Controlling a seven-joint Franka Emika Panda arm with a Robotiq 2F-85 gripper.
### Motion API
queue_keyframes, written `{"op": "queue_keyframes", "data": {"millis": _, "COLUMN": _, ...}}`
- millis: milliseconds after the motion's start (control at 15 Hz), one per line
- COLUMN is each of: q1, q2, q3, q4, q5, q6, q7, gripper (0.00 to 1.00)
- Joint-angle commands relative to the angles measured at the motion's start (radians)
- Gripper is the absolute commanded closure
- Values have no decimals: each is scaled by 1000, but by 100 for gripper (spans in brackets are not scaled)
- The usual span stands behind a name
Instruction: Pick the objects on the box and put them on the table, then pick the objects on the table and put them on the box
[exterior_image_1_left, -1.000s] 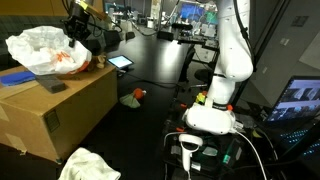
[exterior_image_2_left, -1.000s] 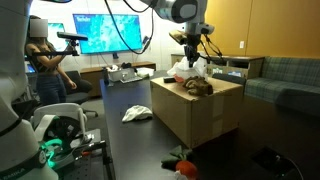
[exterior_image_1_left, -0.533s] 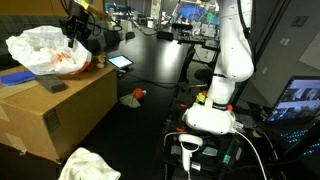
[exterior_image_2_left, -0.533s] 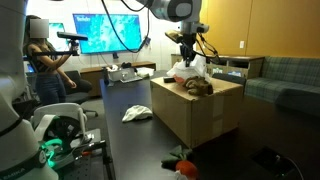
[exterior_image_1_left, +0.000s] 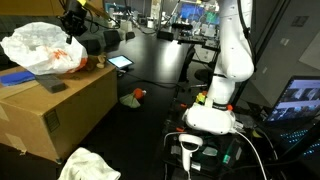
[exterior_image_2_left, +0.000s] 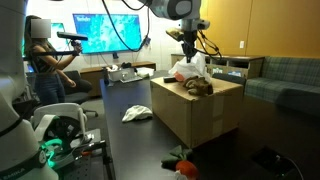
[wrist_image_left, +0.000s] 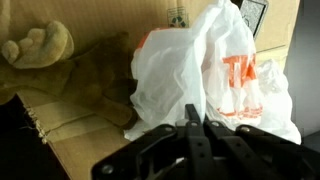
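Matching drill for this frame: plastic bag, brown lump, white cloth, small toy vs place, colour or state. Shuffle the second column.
1. plastic bag
2. brown lump
3. white cloth
4. small toy

A. red and green
B. lying on the box
C. pinched in the shut hand
D. crumpled on the table

Pairs: 1-C, 2-B, 3-D, 4-A

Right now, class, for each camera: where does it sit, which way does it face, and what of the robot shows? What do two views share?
Exterior view: near the robot's base, facing the box at left; base and arm show.
Exterior view: near the base too, box at right; arm and gripper show.
Wrist view: above the box, facing the plastic bag; shut fingers show.
All share the bag.
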Motion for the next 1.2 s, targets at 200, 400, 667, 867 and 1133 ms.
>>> {"op": "queue_keyframes", "data": {"millis": 200, "q1": 9, "q2": 37, "q3": -8, "q4": 75, "q5": 45, "q6": 92, "q7": 42, "gripper": 100}}
{"op": "queue_keyframes", "data": {"millis": 400, "q1": 15, "q2": 88, "q3": -11, "q4": 132, "q5": 40, "q6": 95, "q7": 79, "gripper": 100}}
{"op": "queue_keyframes", "data": {"millis": 667, "q1": 22, "q2": 164, "q3": -16, "q4": 220, "q5": 28, "q6": 61, "q7": 129, "gripper": 100}}
{"op": "queue_keyframes", "data": {"millis": 867, "q1": 25, "q2": 203, "q3": -15, "q4": 262, "q5": 27, "q6": 44, "q7": 141, "gripper": 98}}
{"op": "queue_keyframes", "data": {"millis": 1133, "q1": 25, "q2": 190, "q3": -20, "q4": 263, "q5": 18, "q6": 27, "q7": 146, "gripper": 61}}
